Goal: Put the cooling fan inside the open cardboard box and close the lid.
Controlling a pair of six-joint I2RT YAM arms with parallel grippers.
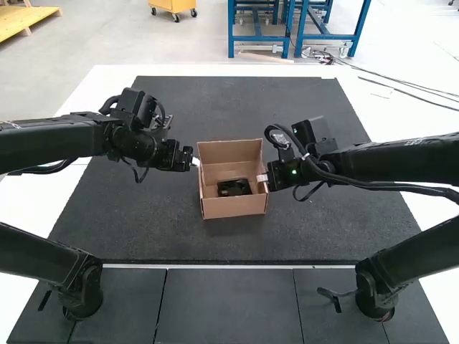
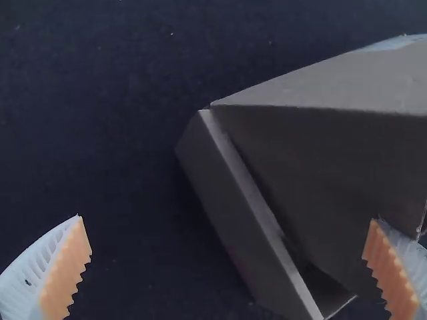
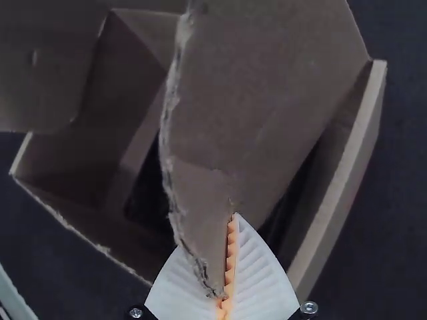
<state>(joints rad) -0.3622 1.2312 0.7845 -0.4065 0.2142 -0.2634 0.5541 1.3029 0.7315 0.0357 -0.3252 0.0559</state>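
Observation:
The open cardboard box (image 1: 234,204) sits mid-mat with its lid (image 1: 229,151) standing upright at the back. The black cooling fan (image 1: 233,188) lies inside, seen as a dark shape (image 3: 143,200) in the right wrist view. My right gripper (image 1: 262,177) is at the box's right wall, shut (image 3: 225,283) on the right side flap (image 3: 260,113), which leans in over the opening. My left gripper (image 1: 193,163) is open beside the box's back left corner. Its fingers (image 2: 64,270) stand wide apart, with the box's outer wall (image 2: 320,173) between them.
The box stands on a black mat (image 1: 143,215) laid over a white table (image 1: 86,93). Both arm bases (image 1: 75,287) stand at the near edge. Open mat lies in front of and behind the box.

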